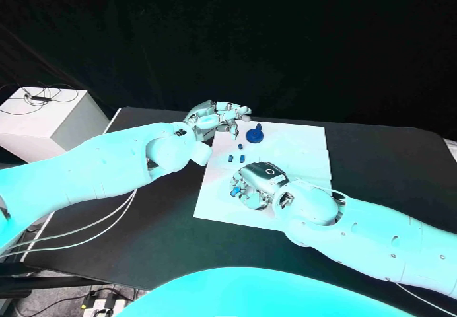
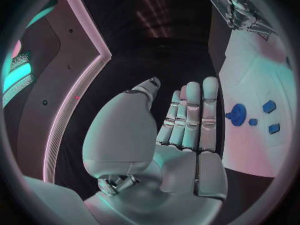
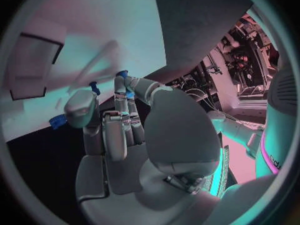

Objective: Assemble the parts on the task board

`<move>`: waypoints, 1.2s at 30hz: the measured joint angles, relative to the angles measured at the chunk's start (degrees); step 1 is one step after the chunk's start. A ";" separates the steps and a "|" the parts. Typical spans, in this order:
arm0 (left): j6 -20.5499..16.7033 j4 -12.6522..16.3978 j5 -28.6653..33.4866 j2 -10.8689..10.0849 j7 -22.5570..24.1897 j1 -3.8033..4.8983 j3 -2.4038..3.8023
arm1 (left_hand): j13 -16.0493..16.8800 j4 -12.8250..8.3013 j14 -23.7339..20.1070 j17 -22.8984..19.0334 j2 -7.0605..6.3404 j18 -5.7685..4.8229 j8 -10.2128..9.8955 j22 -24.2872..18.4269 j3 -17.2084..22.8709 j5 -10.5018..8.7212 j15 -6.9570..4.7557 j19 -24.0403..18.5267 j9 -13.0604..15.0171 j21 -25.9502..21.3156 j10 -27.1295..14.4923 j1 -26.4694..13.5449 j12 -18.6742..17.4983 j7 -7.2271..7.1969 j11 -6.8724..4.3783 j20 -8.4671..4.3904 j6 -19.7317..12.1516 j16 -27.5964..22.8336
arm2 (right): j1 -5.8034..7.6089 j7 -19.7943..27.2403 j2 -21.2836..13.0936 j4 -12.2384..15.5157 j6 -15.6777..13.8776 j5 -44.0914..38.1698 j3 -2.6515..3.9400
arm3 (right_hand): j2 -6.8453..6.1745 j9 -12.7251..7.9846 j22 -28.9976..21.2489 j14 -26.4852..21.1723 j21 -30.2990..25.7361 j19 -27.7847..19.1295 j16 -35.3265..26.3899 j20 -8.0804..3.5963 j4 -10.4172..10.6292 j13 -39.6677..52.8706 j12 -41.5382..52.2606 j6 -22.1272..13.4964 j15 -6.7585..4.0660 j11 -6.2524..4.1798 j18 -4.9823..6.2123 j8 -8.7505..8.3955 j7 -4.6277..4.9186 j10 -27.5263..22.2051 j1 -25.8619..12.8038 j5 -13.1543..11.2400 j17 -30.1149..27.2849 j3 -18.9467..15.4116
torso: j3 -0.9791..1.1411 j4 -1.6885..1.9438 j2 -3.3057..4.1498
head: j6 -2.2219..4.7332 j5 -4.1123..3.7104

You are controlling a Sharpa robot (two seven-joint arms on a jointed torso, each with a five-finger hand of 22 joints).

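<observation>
The white task board [image 1: 295,158] lies in the middle of the black table. A round blue part [image 1: 255,135] stands near its far edge, with small blue parts [image 1: 238,158] a little nearer. My left hand [image 1: 219,115] hovers over the board's far left corner, fingers straight and side by side [image 2: 187,120], holding nothing. The round part [image 2: 236,115] and small parts [image 2: 270,106] lie beside it. My right hand [image 1: 257,185] is down on the board's near left area. Its thumb and fingers curl around a blue part [image 3: 124,76], also seen under the fingers [image 1: 234,191].
A white box [image 1: 47,119] with cables on top stands off the table's left end. The board has a rectangular recess [image 3: 34,65] beyond my right hand. Bare black table [image 1: 381,152] lies to the right of the board.
</observation>
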 measured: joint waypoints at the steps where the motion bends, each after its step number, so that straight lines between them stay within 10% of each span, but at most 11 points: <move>1: 0.01 0.00 0.00 0.00 0.00 0.00 0.00 | 0.00 0.00 0.00 0.00 0.00 0.00 0.00 0.00 0.00 0.00 0.00 0.00 0.00 0.00 0.00 0.00 0.00 0.00 0.00 0.00 0.00 0.00 | 0.00 0.00 0.06 -0.09 0.01 0.03 0.00 | -0.01 0.00 -0.14 0.00 -0.22 -0.02 0.00 0.02 -0.13 0.00 -0.49 -0.51 0.00 0.20 0.00 0.00 0.32 -0.55 -0.01 -0.01 -0.07 0.13 | -0.01 -0.01 0.00 | 0.00 -0.03; 7: 0.04 0.00 0.00 0.00 -0.03 0.00 0.00 | 0.00 0.00 0.00 0.00 0.00 0.00 0.00 0.00 0.00 0.00 0.00 0.00 0.00 0.00 0.00 0.00 0.00 0.00 0.00 0.00 0.00 0.00 | 0.02 0.12 0.42 -0.67 0.18 0.25 0.02 | -2.74 3.31 -0.81 -0.03 -1.21 -0.83 0.00 0.83 0.47 -0.84 -2.55 -4.01 1.03 1.27 0.01 0.91 1.58 -4.00 -2.95 0.28 -0.42 -1.23 | -0.01 -0.05 0.00 | 0.00 -0.08; 18: 0.12 0.03 0.01 -0.05 -0.06 0.00 0.00 | 0.11 0.55 0.00 0.09 0.00 0.00 0.18 -0.06 -0.55 -0.24 0.00 0.00 0.00 0.00 -0.21 0.00 0.22 0.21 -0.21 0.00 -0.21 0.00 | -0.07 0.24 0.50 -1.18 1.28 1.62 -0.11 | -5.53 2.18 -1.96 -0.02 -2.96 -1.56 0.00 1.56 2.18 -1.19 -2.55 -7.02 1.42 2.24 0.01 -1.84 2.09 -5.92 -5.96 -1.00 -1.52 -4.06 | -0.05 0.05 0.01 | 0.00 -0.07; 36: 0.67 -0.01 0.44 -0.10 -0.35 0.00 -0.01 | 0.16 0.71 0.00 0.16 0.00 0.00 0.27 -0.06 -0.71 -0.51 0.00 0.00 0.00 0.00 -0.42 0.00 0.22 0.00 0.00 0.00 -0.42 0.00 | -0.07 1.44 -0.08 -0.12 -0.47 3.74 -0.12 | -5.65 2.10 -2.87 -0.02 -3.99 -1.70 -0.24 1.71 2.65 -1.53 -2.54 -7.18 1.84 2.48 0.01 -2.11 2.08 -7.69 -5.80 -1.00 -2.09 -5.16 | 0.06 0.02 0.05 | 0.00 -0.29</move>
